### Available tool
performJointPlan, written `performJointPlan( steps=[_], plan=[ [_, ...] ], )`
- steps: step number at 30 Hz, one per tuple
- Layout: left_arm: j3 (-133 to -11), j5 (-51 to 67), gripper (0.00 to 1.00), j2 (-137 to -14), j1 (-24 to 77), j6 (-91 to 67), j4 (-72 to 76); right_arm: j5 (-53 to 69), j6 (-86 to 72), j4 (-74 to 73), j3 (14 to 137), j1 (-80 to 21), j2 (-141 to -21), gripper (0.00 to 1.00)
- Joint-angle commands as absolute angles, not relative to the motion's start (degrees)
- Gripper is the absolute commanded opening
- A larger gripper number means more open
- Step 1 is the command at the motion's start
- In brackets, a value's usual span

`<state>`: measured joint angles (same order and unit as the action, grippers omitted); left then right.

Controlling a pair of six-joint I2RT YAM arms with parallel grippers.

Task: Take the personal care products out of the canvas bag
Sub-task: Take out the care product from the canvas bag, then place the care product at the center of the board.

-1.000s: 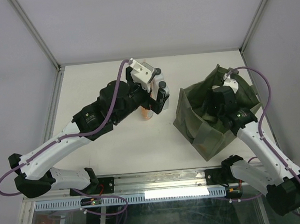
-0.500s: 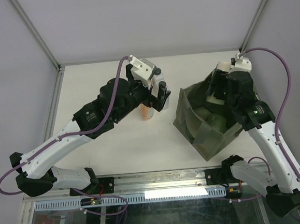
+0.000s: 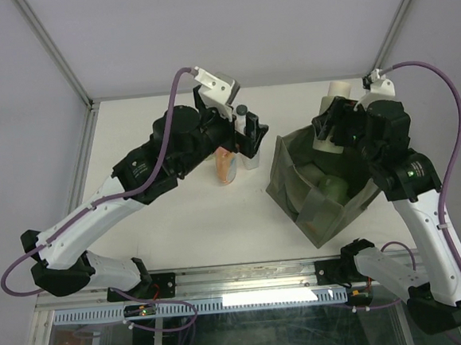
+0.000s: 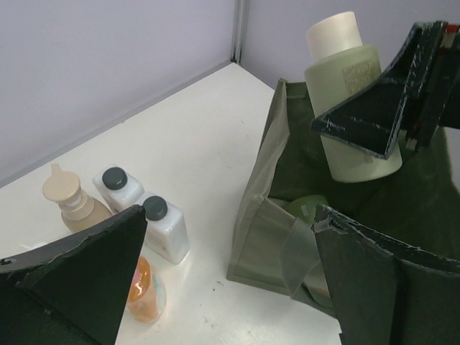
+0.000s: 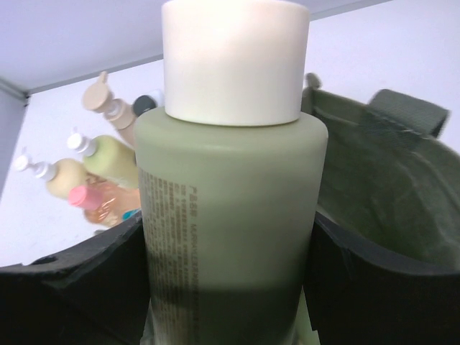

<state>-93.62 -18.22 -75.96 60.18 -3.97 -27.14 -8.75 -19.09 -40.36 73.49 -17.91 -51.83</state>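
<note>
The olive-green canvas bag (image 3: 295, 185) stands open on the right of the table. My right gripper (image 3: 329, 133) is shut on a pale green bottle with a white cap (image 3: 337, 93) and holds it upright above the bag's mouth. The bottle fills the right wrist view (image 5: 230, 215), pressed between the fingers (image 5: 374, 287). Another green product (image 3: 333, 187) lies inside the bag. My left gripper (image 3: 245, 139) is open and empty above a group of bottles left of the bag. That group holds two white bottles with black caps (image 4: 165, 230), a tan one (image 4: 68, 205) and an orange one (image 4: 144, 287).
The right wrist view also shows a yellow-green bottle (image 5: 111, 158) and a beige bottle (image 5: 57, 176) in the group. The bag's strap handle (image 5: 406, 118) hangs at its far rim. White walls with metal posts (image 3: 62, 66) close the table's back and sides.
My right gripper has risen out of the bag with the pale green bottle in it. My left gripper has lifted slightly above the bottle group.
</note>
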Motion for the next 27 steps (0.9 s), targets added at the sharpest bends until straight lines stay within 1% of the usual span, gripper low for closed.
performJointPlan(
  steps=[1,9,16,19,23,25,27],
  plan=[
    [-100.4,-13.9,0.99,-77.5,58.5,-7.7,-27.7,1.4,-21.2,-31.0,80.7,-17.8,-51.1,0.00],
    [-105.7,-7.1,0.99,-78.0,52.9,-15.7,-28.2,19.6,-15.5,-30.0,88.4,-17.8,-57.4,0.00],
    [-108.5,5.7,0.99,-78.0,45.5,-24.6,-28.2,37.6,-10.5,-22.5,86.9,-18.6,-62.1,0.00],
    [-108.7,11.9,0.99,-78.1,42.5,-28.3,-28.8,39.4,-7.1,-21.7,86.9,-22.2,-64.8,0.00],
    [-107.9,21.4,0.99,-78.3,35.5,-37.8,-32.0,39.0,-3.3,-21.0,87.5,-27.7,-68.8,0.00],
    [-107.1,27.3,0.99,-78.1,32.5,-39.9,-33.3,37.6,-1.7,-20.9,87.6,-30.1,-70.3,0.00],
    [-108.0,28.8,0.99,-79.0,31.5,-39.9,-38.1,37.0,-1.0,-20.0,87.6,-32.1,-71.8,0.00]
  ],
)
